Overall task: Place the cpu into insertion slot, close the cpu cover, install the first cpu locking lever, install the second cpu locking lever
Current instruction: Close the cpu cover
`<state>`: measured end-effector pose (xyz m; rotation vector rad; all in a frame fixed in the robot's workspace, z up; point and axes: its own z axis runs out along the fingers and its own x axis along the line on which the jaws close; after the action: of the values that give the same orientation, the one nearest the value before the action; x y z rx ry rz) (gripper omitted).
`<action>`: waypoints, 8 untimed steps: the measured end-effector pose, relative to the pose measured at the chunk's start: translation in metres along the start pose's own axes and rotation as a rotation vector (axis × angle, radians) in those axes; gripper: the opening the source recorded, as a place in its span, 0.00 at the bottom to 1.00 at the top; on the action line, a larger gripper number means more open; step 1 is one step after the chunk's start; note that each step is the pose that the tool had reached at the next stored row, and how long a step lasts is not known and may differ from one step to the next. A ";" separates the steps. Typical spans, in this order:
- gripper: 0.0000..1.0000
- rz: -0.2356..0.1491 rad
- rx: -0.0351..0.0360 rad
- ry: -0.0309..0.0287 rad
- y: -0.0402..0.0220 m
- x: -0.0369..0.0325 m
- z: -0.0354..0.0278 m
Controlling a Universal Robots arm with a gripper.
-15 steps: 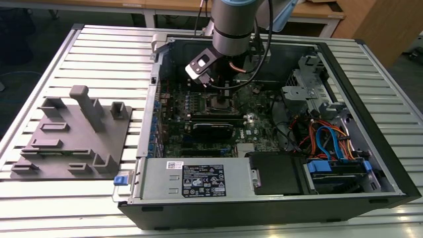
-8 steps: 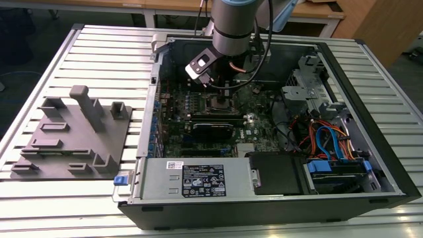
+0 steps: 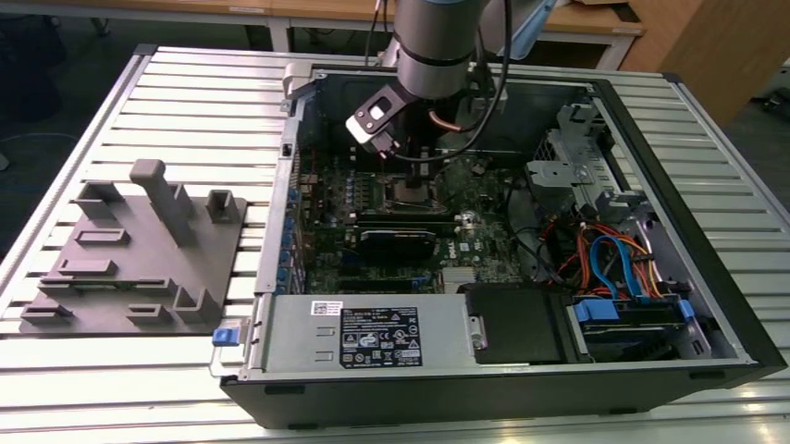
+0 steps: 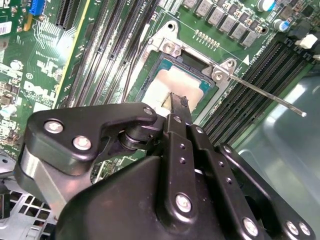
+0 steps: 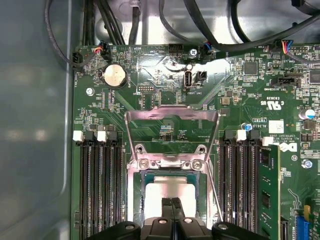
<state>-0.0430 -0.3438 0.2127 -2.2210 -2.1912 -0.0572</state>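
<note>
One robot arm (image 3: pixel 432 46), one gripper (image 5: pixel 172 202) and one open computer case (image 3: pixel 691 305). Inside are one cpu (image 5: pixel 167 187), one cpu cover (image 5: pixel 172 114), one coin battery (image 5: pixel 114 76) and seemingly two locking levers (image 4: pixel 265 93). One grey fixture plate (image 3: pixel 124 268) completes the count.

Arm (image 3: pixel 435 42) upright, gripper (image 5: pixel 172 201) pointing down.
In both wrist views the two slim fingers (image 4: pixel 177 112) lie pressed flat together, no gap between them; the wrist (image 3: pixel 427 79) stands vertical.
</note>
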 end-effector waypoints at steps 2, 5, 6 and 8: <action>0.10 0.000 0.0000 -0.0002 0.0000 0.0001 -0.0017; 0.10 0.000 0.0000 -0.0002 0.0001 0.0002 -0.0047; 0.10 0.000 -0.0001 -0.0002 0.0001 0.0002 -0.0058; 0.10 0.000 -0.0001 -0.0002 0.0001 0.0003 -0.0075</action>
<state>-0.0429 -0.3438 0.2202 -2.2211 -2.1914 -0.0571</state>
